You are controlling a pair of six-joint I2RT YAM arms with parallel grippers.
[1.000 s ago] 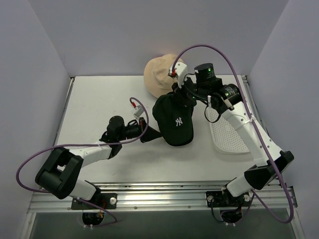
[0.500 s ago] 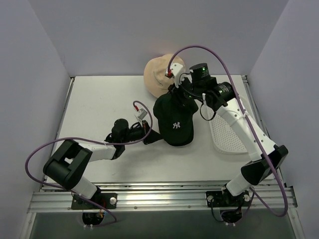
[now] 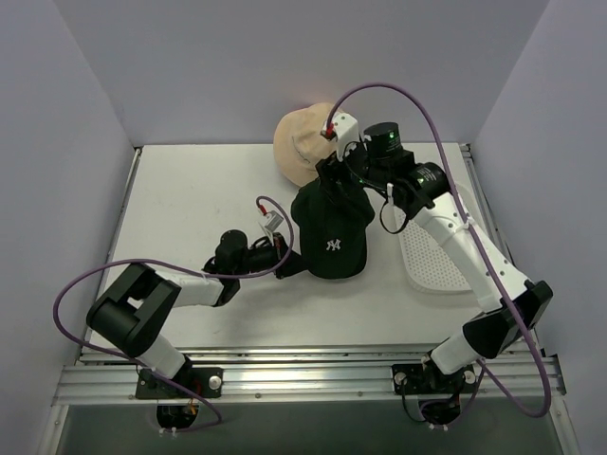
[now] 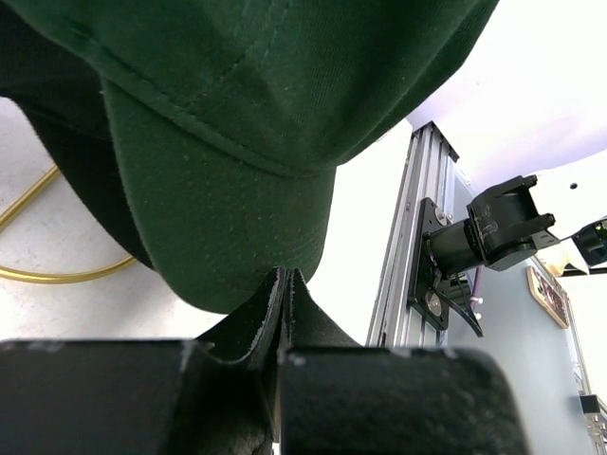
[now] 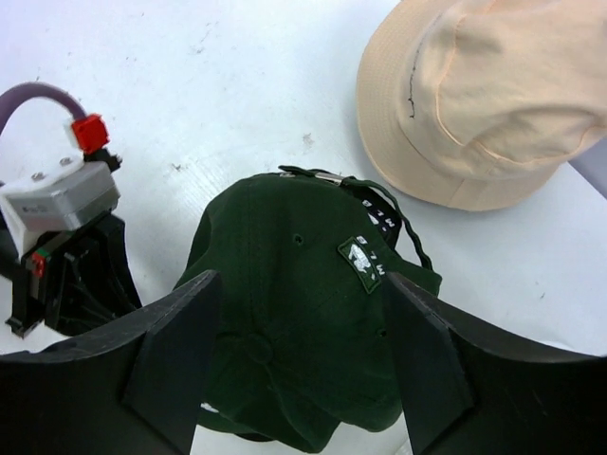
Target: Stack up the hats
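Your dark green baseball cap [image 3: 334, 248] lies at the centre of the overhead view. Its crown faces up, and its back strap and small woven tag point toward the tan bucket hat [image 3: 296, 142]. That hat sits just beyond it at the far edge of the counter [image 3: 190, 190], in the upper middle of the frame.

Your right end effector [image 5: 302, 284] hangs above the green crown with its fingers spread wide, holding nothing. Your left end effector [image 4: 284, 284] is closed tight right at the tip of the green brim. You cannot tell from that view whether any cloth is caught between the fingers.

Expect these hats to be light and limp. The crowns will likely dent and fold under a pinch, so a grab at the top panel lifts fabric rather than shape. The cap's brim looks stiffer and should give you the firmest hold, so take the cap there. The cloth should not slip in the fingers. The bucket hat looks soft all round, so pinch its rim.
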